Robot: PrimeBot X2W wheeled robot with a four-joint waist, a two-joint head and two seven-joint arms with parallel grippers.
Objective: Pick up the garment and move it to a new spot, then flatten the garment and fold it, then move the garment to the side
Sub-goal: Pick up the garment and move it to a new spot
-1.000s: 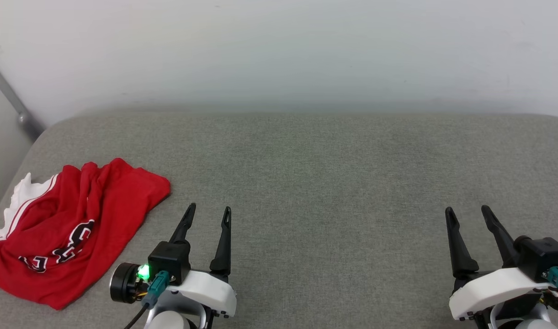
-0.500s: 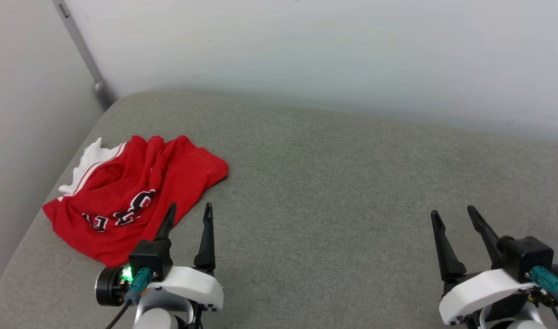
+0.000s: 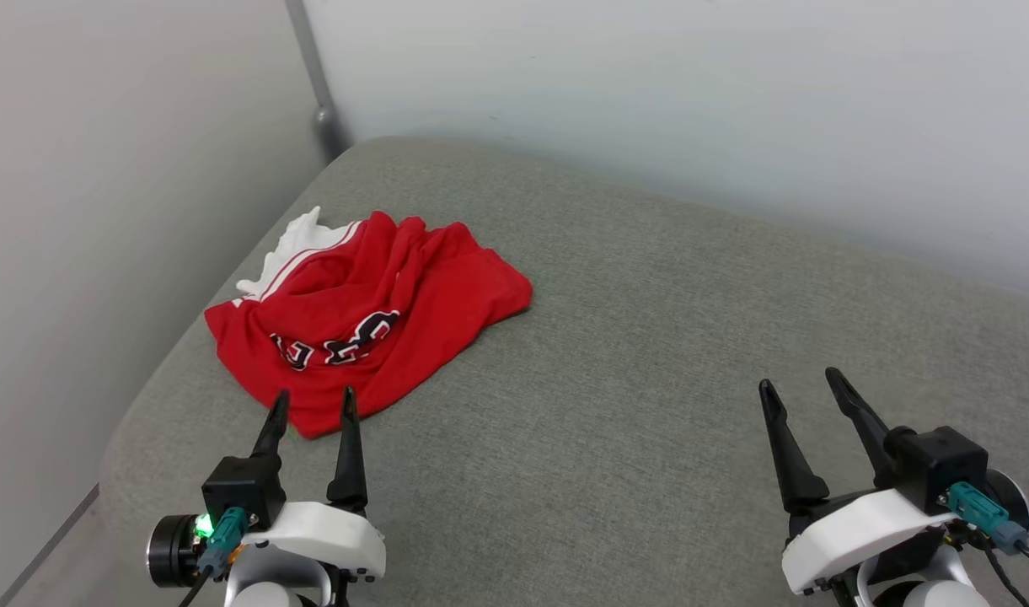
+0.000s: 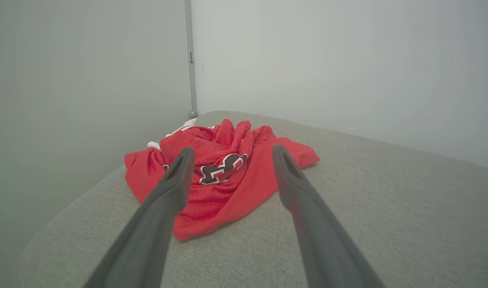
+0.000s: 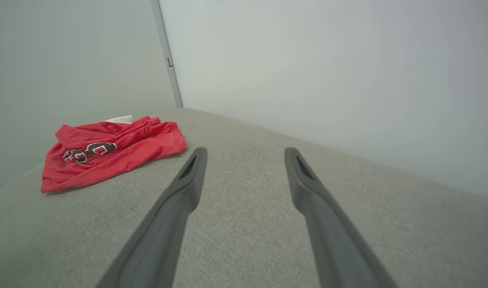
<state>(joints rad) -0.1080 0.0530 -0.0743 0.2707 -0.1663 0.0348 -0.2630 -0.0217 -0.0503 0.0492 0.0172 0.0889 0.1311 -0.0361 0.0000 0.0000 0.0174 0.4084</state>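
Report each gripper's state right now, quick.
Left gripper: open, holding nothing, fingers pointing at the garment.
Right gripper: open, holding nothing, over the bare grey cushion.

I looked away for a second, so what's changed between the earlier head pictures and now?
The head camera has swung left, bringing the garment toward mid-picture; it lies where it was on the cushion. The left gripper now points at its near edge. Nothing gripped or released. Unchanged: both grippers' jaws open, the right gripper over bare cushion, garment crumpled.
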